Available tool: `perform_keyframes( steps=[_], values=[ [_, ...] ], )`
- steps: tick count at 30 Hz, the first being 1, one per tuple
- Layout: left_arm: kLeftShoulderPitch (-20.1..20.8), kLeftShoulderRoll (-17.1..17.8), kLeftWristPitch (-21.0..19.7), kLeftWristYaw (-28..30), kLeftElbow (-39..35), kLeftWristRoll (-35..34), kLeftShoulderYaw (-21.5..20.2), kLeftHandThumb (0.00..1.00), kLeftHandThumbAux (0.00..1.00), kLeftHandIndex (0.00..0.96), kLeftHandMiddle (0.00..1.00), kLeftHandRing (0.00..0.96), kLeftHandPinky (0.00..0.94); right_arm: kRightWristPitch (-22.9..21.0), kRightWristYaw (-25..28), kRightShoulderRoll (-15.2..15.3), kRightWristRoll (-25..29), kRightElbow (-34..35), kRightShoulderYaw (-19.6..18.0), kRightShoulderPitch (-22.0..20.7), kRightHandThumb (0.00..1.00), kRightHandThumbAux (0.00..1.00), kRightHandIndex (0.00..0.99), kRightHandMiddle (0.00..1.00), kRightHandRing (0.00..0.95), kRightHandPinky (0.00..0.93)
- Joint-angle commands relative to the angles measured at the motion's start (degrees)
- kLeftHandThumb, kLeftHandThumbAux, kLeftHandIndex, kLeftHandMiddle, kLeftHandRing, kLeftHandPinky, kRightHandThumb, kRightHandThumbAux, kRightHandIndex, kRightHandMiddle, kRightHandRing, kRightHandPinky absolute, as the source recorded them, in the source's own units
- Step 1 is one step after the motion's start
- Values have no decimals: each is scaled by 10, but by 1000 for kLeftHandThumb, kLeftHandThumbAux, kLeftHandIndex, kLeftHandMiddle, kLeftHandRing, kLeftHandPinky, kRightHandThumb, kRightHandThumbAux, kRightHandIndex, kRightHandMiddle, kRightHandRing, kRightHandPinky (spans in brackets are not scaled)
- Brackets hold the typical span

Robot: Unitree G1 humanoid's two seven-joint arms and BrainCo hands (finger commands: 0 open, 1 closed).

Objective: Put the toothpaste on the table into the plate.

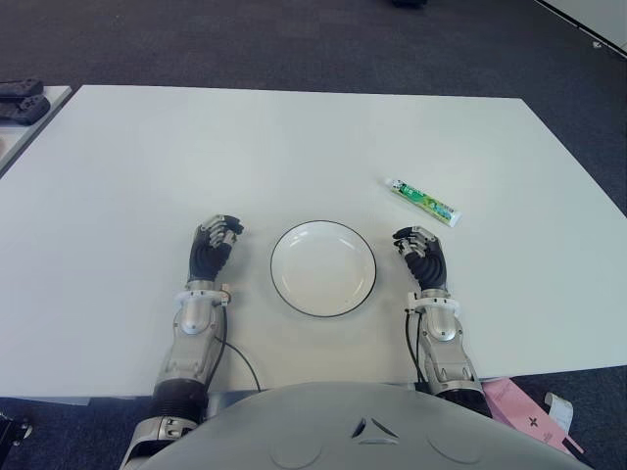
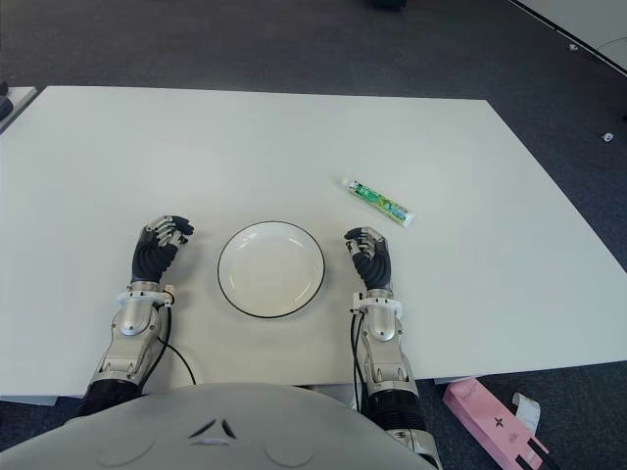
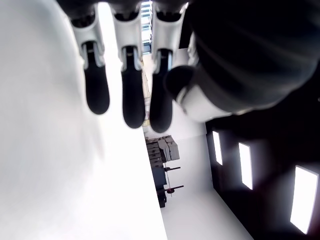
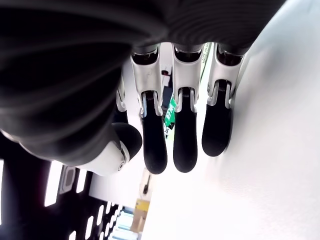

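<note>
A green and white toothpaste tube point(image 1: 422, 201) lies flat on the white table point(image 1: 294, 147), to the right of and a little beyond the plate. The white plate point(image 1: 322, 268) with a dark rim sits empty between my two hands. Just right of the plate is my right hand point(image 1: 419, 250), a short way nearer than the tube, with relaxed fingers point(image 4: 184, 135) holding nothing; a strip of the tube point(image 4: 171, 107) shows between them. My left hand point(image 1: 216, 245) shows left of the plate, its fingers point(image 3: 131, 95) also relaxed and empty.
Dark objects point(image 1: 20, 98) lie on a neighbouring surface at the far left. A pink box point(image 1: 524, 411) lies on the dark floor past the table's near right corner. Broad bare tabletop stretches beyond the plate and to both sides.
</note>
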State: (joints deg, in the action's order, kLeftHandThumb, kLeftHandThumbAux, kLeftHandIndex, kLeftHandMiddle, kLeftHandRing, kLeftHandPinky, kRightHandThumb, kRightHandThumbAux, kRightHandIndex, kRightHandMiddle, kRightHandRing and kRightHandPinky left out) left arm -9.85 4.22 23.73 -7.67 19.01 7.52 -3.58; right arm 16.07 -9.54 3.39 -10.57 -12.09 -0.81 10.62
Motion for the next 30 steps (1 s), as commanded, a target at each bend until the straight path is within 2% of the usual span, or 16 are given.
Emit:
perform_keyframes(
  steps=[1,22,30],
  values=[
    [-10,0,-23,-2,16,2,1,717,723,427,476,447,423,-2,0,-3,3,-13,1,2,709,734,424,469,458,457],
    [-7,-2,-15,3,22,-3,2,711,724,425,475,452,433,11,-6,2,-4,-18,0,-1,705,735,423,458,452,449],
    [-6,-6,-29,-2,17,-3,2,715,723,426,476,447,427,13,-12,8,-6,-9,-7,-9,703,735,422,450,455,465]
  ],
)
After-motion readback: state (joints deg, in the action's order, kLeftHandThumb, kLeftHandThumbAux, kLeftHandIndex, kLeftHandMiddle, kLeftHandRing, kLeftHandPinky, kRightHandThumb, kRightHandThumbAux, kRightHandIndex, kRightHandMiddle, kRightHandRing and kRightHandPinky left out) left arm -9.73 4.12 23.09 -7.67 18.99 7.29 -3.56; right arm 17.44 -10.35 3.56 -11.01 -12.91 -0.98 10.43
